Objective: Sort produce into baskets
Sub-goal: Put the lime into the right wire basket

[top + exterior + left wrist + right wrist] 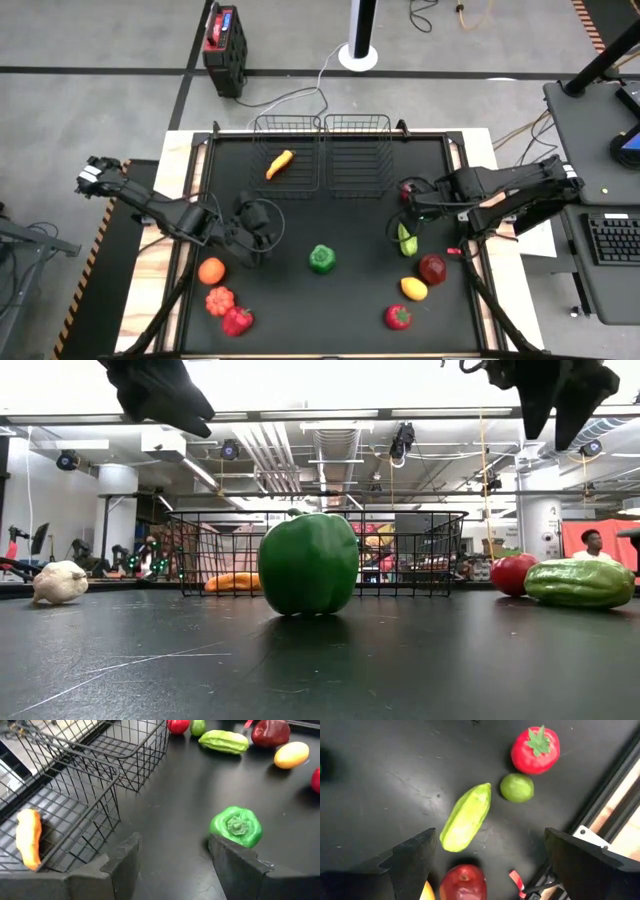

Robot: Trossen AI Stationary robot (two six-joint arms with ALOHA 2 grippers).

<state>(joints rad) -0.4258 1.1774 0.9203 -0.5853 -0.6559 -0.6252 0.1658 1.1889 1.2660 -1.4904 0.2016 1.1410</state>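
Note:
Two black wire baskets (pixel 288 150) (pixel 358 150) stand side by side at the table's far edge. An orange carrot (pixel 279 164) lies in the left one and also shows in the left wrist view (pixel 28 838). My left gripper (pixel 170 860) is open and empty above the table, left of a green pepper (pixel 321 259). My right gripper (pixel 489 840) is open and empty, raised over a green cucumber (pixel 466 817), a lime (pixel 517 787) and a red tomato (pixel 535 750). A garlic bulb (pixel 58 582) rests on the table at the left.
Near the right edge lie a dark red apple (pixel 432 268), a lemon (pixel 413 289) and a red piece (pixel 398 317). At the near left lie an orange (pixel 211 270), a red-orange pepper (pixel 219 299) and a red pepper (pixel 237 320). A person (pixel 594 544) sits far behind.

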